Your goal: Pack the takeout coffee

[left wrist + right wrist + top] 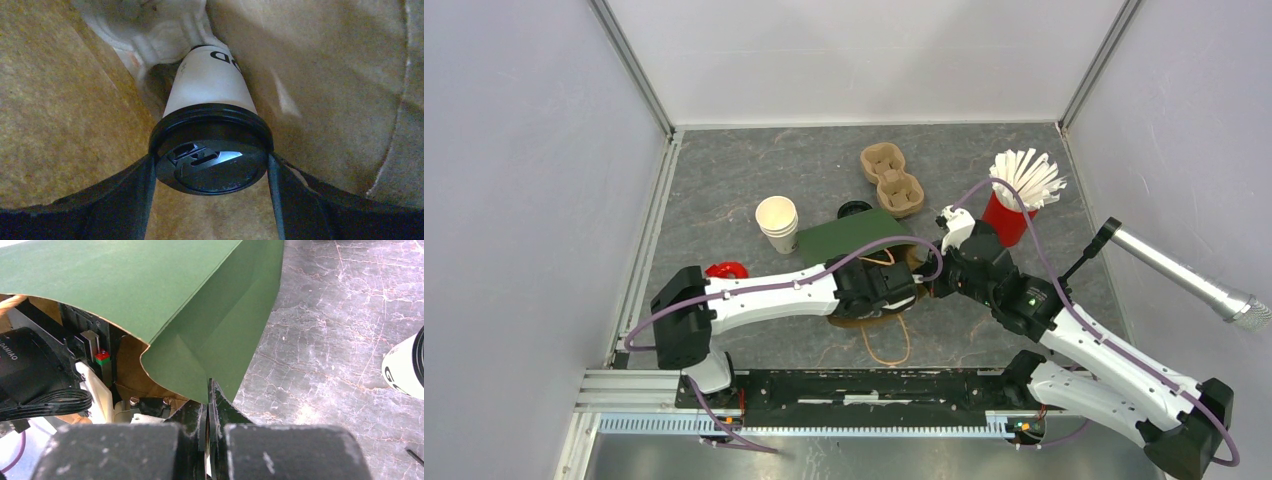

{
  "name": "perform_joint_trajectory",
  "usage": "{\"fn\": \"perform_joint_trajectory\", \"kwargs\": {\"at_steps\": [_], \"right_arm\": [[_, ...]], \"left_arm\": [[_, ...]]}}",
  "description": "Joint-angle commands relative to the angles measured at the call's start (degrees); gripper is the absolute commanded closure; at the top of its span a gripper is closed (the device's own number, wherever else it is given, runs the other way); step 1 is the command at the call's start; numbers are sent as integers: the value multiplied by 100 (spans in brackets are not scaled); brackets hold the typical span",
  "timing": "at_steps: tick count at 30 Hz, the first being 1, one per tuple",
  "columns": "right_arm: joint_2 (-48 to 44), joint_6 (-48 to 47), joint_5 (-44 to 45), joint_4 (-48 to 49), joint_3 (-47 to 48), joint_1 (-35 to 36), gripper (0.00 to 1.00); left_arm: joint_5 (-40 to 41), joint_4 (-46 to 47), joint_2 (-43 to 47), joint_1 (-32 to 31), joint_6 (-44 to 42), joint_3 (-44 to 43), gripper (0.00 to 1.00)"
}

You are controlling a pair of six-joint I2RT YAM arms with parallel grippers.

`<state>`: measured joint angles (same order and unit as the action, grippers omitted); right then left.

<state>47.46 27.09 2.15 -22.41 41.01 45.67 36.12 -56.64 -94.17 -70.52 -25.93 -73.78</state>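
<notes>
1. The left gripper (210, 172) is reaching inside the green paper bag (849, 236), which is standing upright on the grey table (744, 170); its jaws are standing wide, and its two dark fingers (125, 200) are pressing against opposite sides of the black lid (212, 167).
2. The takeout coffee (210, 80) is sitting inside the bag, gripped at the lid by the left gripper; its white body is pointing away from the wrist camera, deeper into the bag; brown paper walls are surrounding it on all sides, and dark lettering is showing on the far end of the cup.
3. The right gripper (207, 395) is pinching the edge of the bag's mouth; its jaws are pressing together on the green paper, with no gap showing between them; the left arm's wrist is above the paper, reaching down into the bag's mouth.
4. In the overhead view, both arms are meeting at the bag's mouth near the middle of the table; one of the bag's string handles (885, 361) is sticking out toward the arm bases.
5. A stack of white cups (777, 222) is standing just left of the bag; a brown cup carrier (891, 178) is lying beyond the bag; a red cup of white straws (1014, 205) is standing beyond the right arm; a small red object (726, 270) is lying beside the left arm.
</notes>
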Motion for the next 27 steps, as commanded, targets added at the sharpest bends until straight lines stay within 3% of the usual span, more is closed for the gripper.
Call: {"fn": "perform_joint_trajectory", "kwargs": {"at_steps": [1, 27], "right_arm": [[-130, 25, -371, 495, 51, 74, 100], [-194, 1, -471, 585, -41, 79, 100]], "left_arm": [[-74, 127, -367, -7, 95, -43, 21], [-56, 5, -643, -3, 139, -289, 7]]}}
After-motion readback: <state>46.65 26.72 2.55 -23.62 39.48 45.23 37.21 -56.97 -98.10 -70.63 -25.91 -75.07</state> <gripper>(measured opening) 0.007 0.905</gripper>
